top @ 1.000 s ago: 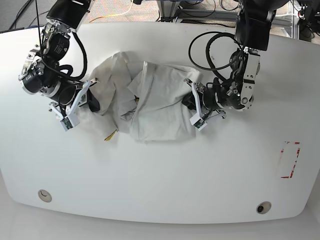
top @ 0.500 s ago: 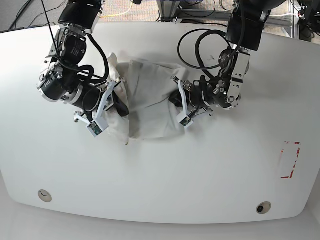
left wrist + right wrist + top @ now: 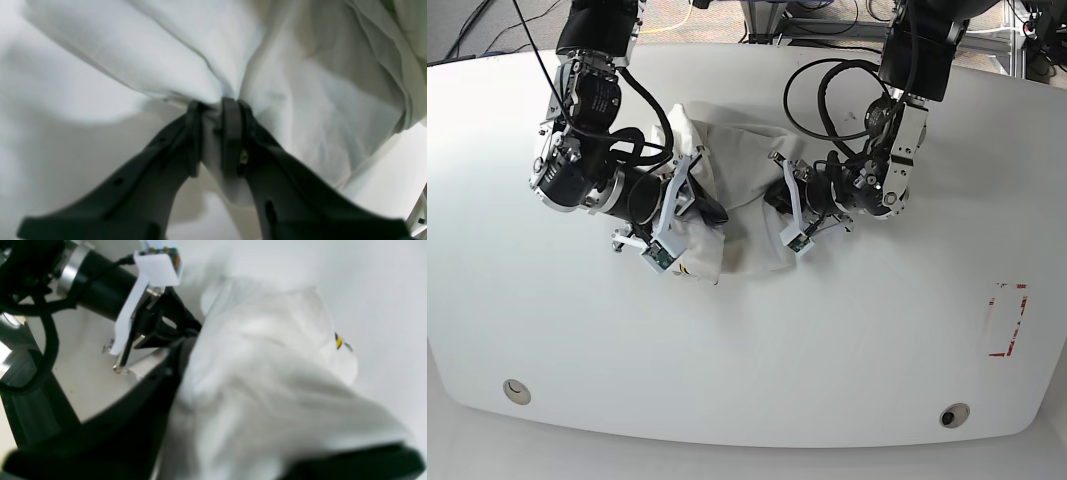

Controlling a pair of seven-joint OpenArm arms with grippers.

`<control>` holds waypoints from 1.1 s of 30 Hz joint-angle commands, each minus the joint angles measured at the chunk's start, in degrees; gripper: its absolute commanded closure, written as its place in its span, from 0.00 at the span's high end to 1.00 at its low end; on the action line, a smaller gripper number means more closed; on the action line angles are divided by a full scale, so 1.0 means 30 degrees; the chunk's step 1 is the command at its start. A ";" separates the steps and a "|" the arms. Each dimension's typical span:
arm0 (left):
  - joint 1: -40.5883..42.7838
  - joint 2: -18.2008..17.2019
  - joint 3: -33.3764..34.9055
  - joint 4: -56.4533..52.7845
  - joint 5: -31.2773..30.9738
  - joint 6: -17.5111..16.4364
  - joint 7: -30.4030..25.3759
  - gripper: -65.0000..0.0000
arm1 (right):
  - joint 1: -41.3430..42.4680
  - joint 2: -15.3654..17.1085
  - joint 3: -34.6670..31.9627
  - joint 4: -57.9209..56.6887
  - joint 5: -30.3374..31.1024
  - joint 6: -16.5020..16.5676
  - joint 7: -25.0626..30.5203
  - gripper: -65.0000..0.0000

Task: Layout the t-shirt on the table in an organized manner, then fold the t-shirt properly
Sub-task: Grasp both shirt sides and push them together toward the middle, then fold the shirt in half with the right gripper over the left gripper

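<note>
1. Glossy white desk point(image 3: 747, 350) is carrying the t-shirt point(image 3: 742, 190), bunched between both arms.
2. Left pincer point(image 3: 217, 110) is clamping a t-shirt fold.
3. Right pincer point(image 3: 712, 212) is raised above the desk with cloth hanging at its fingers; its grip cannot be told.

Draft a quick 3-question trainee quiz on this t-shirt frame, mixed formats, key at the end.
1. True or false: the left gripper pinches a fold of the t-shirt.
2. The t-shirt is: A) spread flat, B) bunched between both arms, C) hanging off the table.
3. Fill in: the red-outlined rectangle mark lies on the side of the ___ arm.

Key: 1 true; 2 B; 3 left.
</note>
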State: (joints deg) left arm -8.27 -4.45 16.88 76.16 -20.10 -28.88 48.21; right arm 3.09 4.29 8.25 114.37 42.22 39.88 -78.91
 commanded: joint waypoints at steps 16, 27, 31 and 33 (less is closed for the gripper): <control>-0.0100 -0.0114 0.0101 -0.0229 0.0970 0.0207 0.1558 0.13 | 0.0713 0.0605 -0.3380 0.0398 0.0419 0.0041 0.0532 1.00; -0.0100 0.0325 0.0101 -0.0229 0.1087 0.0207 0.1558 0.13 | 0.0976 0.0869 -0.6281 0.0398 0.0331 0.0041 0.0444 1.00; -0.0100 0.0354 0.0101 -0.0229 0.1087 0.0207 0.1558 0.13 | 0.1885 0.2246 -0.8010 0.0398 0.0331 0.0041 0.0210 1.00; -0.0100 0.0354 0.0101 -0.0229 0.1087 0.0207 0.1558 0.13 | 0.2207 0.2744 -0.8567 0.0369 0.0301 0.0041 0.0004 1.00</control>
State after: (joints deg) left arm -8.73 -3.31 16.93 75.94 -19.22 -28.84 48.75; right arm 7.11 10.33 -15.84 114.37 42.24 39.88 -79.50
